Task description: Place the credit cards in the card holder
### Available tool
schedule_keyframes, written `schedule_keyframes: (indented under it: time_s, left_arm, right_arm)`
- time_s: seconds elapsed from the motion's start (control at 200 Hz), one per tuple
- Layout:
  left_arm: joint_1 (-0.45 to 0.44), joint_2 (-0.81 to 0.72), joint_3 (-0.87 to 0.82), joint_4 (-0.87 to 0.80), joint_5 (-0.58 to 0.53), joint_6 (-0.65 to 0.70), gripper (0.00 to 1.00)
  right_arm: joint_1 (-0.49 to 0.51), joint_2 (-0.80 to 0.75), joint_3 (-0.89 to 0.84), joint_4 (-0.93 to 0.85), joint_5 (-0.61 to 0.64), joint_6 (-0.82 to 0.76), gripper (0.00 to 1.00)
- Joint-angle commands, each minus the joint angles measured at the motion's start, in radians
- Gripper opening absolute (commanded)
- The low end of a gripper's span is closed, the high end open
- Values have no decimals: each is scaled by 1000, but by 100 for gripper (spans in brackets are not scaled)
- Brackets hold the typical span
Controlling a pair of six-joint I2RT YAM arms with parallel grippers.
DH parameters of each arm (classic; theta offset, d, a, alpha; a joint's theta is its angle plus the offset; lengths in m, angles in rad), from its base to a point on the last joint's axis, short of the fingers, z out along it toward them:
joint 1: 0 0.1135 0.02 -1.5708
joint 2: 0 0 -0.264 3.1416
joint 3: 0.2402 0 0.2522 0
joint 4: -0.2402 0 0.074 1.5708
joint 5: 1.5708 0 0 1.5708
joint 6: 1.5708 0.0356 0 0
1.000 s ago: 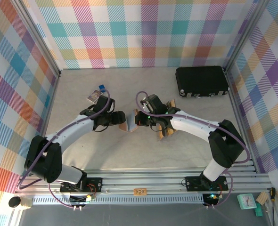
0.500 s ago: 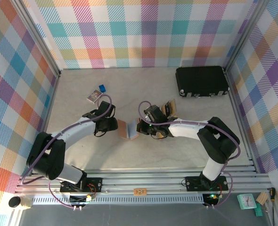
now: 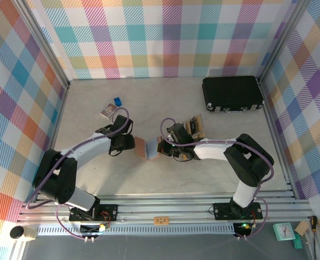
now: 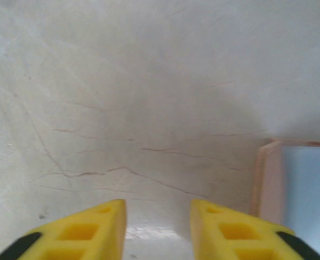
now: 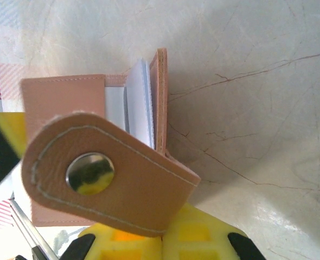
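Early stage: right pincer [image 5: 162, 235] clamped on card holder [image 5: 111, 173], flap just ahead of its tips. The left pincer [image 4: 157, 227] has jaws parted, empty, holder just to its right. Behind right pincer, credit cards [image 3: 196, 125] stand in wooden rack; apparently all left to load.

No lettering can be read anywhere. The small printed box [image 3: 108, 111], upper left of the top view, carries print that is too small to make out. So do an orange tag [image 3: 160, 220] on the bottom rail and a greenish gadget [image 3: 283, 232] at lower right. In the right wrist view, the metal snap [image 5: 90, 173] on the card holder [image 5: 62, 97] gives only a blurred reflection.
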Motion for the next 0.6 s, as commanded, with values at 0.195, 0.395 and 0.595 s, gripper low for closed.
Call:
schedule_keyframes:
  time_s: [0.195, 0.395, 0.595]
  left_arm:
    - [-19, -156, 96, 12, 191, -131, 51]
    - [-30, -147, 28, 176, 287, -252, 52]
    - [-37, -77, -77, 338, 343, -308, 51]
  right_arm:
    - [31, 11, 31, -30, 27, -17, 0]
    - [32, 17, 36, -22, 27, -7, 0]
    - [34, 34, 33, 4, 19, 12, 0]
